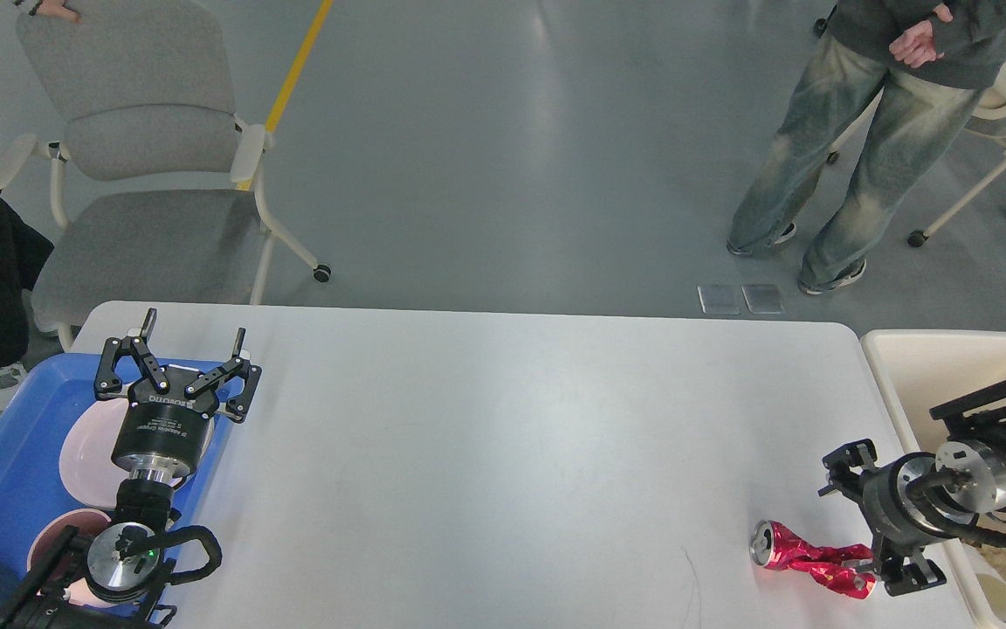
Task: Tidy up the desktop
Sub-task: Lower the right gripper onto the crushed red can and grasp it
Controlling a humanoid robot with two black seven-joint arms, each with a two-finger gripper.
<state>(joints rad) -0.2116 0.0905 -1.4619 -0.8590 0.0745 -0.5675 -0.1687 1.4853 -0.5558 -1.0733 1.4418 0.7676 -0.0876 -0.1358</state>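
Nearly cleared, the white worktop (485, 454) fills the middle of the frame, its long axis running left to right. One crushed red can (809, 562) is left at lower right, lying on its side, mouth toward the left. The right end effector (870, 524), fingers apart, straddles the can's right end. The left end effector (180, 362) hangs spread above the blue tray (5, 463) of pink dishes.

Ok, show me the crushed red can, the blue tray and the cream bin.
crushed red can (804, 559): head view, its dented middle.
blue tray (5, 463): head view, bare floor.
cream bin (913, 371): head view, inner wall.
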